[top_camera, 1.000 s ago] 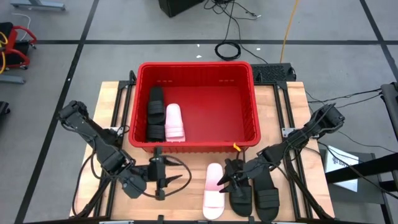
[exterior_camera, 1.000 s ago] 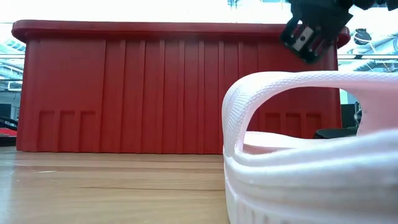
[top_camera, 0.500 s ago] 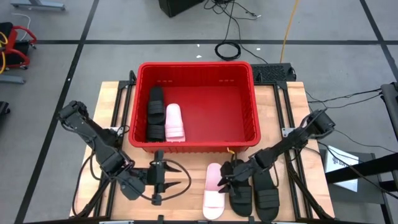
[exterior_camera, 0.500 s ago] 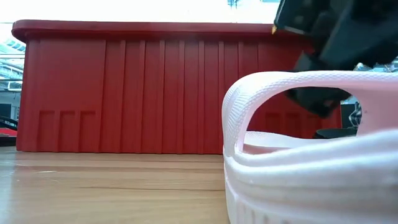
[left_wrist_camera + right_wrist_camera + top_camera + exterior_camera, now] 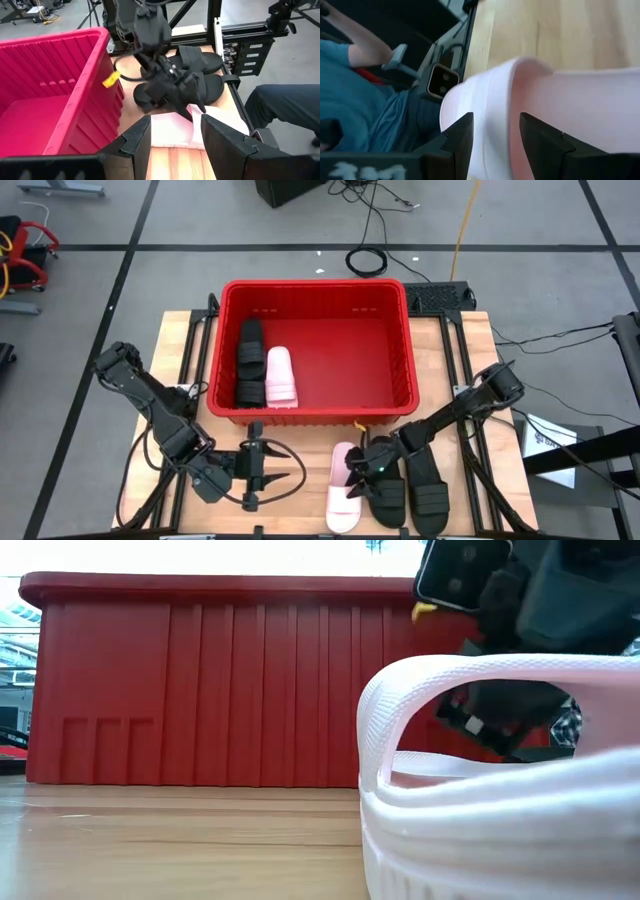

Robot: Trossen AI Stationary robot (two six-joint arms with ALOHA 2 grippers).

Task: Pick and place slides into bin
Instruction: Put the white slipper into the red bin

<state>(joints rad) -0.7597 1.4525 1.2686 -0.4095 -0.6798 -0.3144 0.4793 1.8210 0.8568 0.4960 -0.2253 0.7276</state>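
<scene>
A pale pink slide (image 5: 342, 498) lies near the table's front edge, with two black slides (image 5: 388, 498) (image 5: 431, 498) to its right. The red bin (image 5: 312, 283) stands behind them and holds a black slide (image 5: 248, 362) and a pale pink one (image 5: 280, 376). My right gripper (image 5: 355, 473) is open and low over the near pink slide. In the right wrist view its fingers stand on either side of the edge of the strap (image 5: 495, 85). My left gripper (image 5: 285, 477) hovers open to the left of that slide, with nothing between its fingers. My right gripper comes at the pink slide's strap (image 5: 192, 117) slanting down from the table's right. Its open fingers straddle the strap's edge. I cannot tell whether they touch it. The slide lies flat on the table.
The bin's near wall (image 5: 200, 690) rises close behind the slides. A yellow tag (image 5: 111, 79) hangs from my right gripper's cable. A person in blue (image 5: 365, 100) sits beyond the table's near edge. Bare wood (image 5: 300, 515) lies between the two grippers.
My right gripper has come down and toward the table's left, rolling a little, from above the black slides onto the pink slide's strap. Its fingers have kept the same gap. The slides have not moved.
</scene>
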